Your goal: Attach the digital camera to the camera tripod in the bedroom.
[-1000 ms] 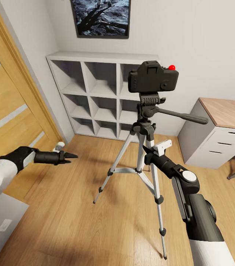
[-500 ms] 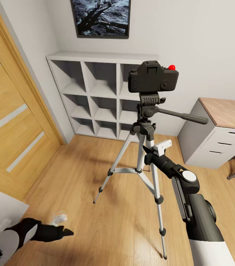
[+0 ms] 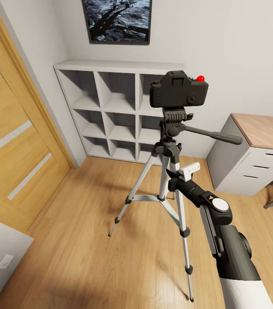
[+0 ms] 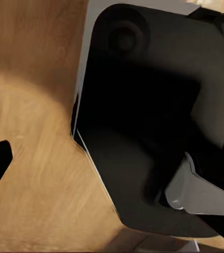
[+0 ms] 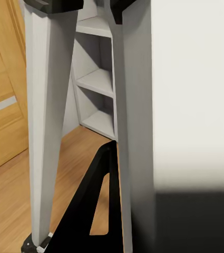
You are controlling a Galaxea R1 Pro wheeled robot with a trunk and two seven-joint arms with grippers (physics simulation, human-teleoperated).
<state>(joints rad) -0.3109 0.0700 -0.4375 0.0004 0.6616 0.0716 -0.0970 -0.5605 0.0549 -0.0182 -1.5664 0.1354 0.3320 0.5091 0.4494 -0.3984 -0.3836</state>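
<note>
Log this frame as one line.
digital camera: seated on camera tripod head | right gripper: beside tripod legs, jaw state unclear | left gripper: not in head view

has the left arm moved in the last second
Yes. A second ago it reached out level with the wooden door; it then dropped toward the floor and left the head view, while the camera tripod stayed put.

Right claw (image 3: 170,175) behind tripod leg (image 3: 175,189)

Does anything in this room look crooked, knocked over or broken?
Nothing stands out. The digital camera sits level on the head of the camera tripod, which stands upright with all three legs on the wood floor. The white shelf is tidy.
</note>
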